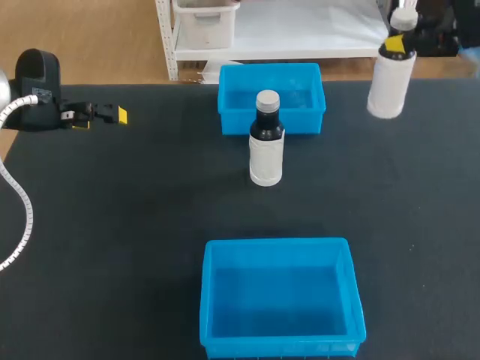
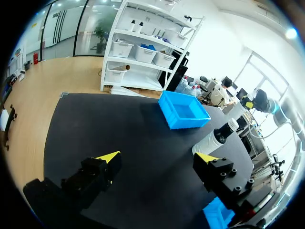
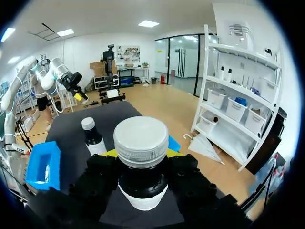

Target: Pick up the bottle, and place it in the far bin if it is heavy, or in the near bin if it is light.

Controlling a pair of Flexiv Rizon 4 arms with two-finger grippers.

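Upper right of the head view: my right gripper clamps the neck of a white bottle, hanging upright. Second bottle stands at centre on the table, just before the far bin. Near bin lower centre. Left gripper, upper left, fingers apart, nothing between

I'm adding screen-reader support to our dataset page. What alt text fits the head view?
The right gripper holds a white bottle in the air over the table's far right, while a second bottle stands in front of the far blue bin. The near blue bin sits at the front, and the open left gripper is at far left.
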